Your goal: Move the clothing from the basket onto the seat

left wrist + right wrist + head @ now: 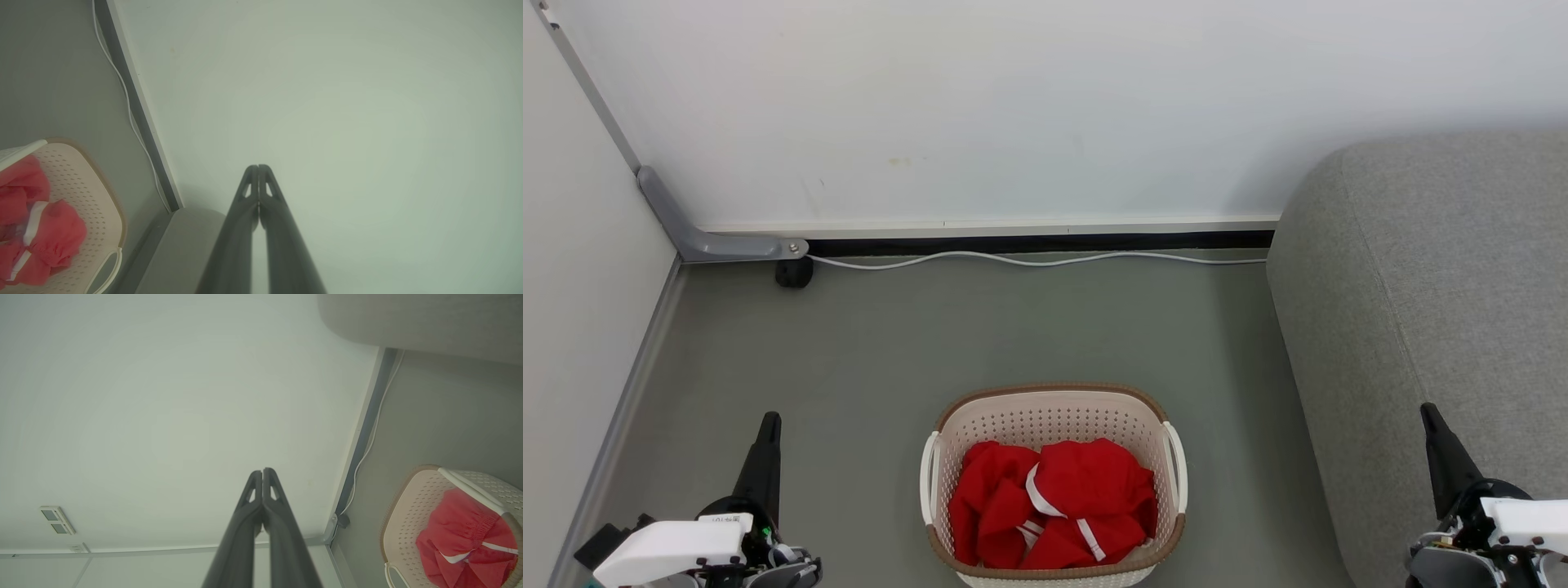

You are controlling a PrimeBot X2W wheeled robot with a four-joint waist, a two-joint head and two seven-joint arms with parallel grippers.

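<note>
red clothing in the basket, both grippers pressed shut on nothing

heaped in the cream perforated basket (1045, 420), brown-rimmed with a white handle on either side: the clothing (1054, 506), bright red, crumpled, crossed by white stripes. wholly inside the walls, below the rim, bunched toward the near end. none of it on the seat (1445, 310).

standing on the grey floor (1013, 327), between the two grippers in the head view, left of the seat and apart from it. grey woven upholstery at the right, rounded at the edge, running back to the white wall (1013, 106). along the foot of that wall a white cable (1029, 260), from a black caster (793, 273) under a grey bracket (711, 241) in the left corner across to the seat.

left gripper (770, 418) low at the left over bare floor, fingers together tip to tip, gripping nothing. right gripper (1427, 408) low at the right, in front of the seat, likewise closed, likewise holding nothing.
</note>
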